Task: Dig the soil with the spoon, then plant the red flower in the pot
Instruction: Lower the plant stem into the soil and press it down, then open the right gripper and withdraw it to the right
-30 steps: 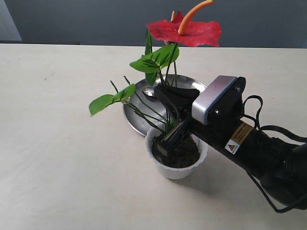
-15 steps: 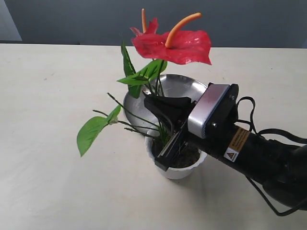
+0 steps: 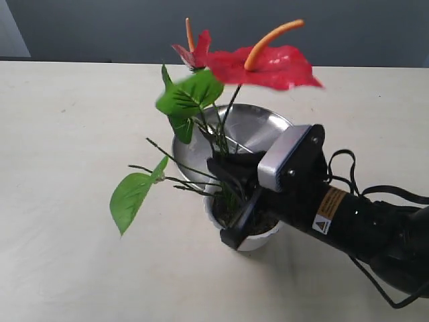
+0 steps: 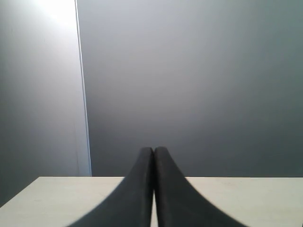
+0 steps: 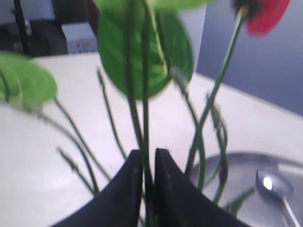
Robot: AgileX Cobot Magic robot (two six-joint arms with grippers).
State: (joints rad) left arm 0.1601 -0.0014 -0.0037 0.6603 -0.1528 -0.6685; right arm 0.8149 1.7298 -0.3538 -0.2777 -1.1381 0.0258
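Observation:
The red flower (image 3: 265, 66) stands upright over the white pot (image 3: 251, 238), its thin green stems bunched at the pot's mouth. My right gripper (image 3: 231, 184) is shut on those stems low down, just above the soil, which the arm mostly hides. In the right wrist view the gripper (image 5: 148, 158) pinches a green stem (image 5: 142, 104) between its black fingers. The spoon (image 5: 274, 187) lies in the steel plate (image 3: 258, 127) behind the pot. My left gripper (image 4: 153, 151) is shut on nothing, raised and facing a grey wall, outside the exterior view.
Broad green leaves (image 3: 131, 198) spread out to the left of the pot over the pale table (image 3: 74, 134). The right arm and its cable (image 3: 375, 228) fill the lower right.
The right gripper has shifted down and a little left with the sprig, and the flower has turned, its bloom swinging right and the leaves dropping.

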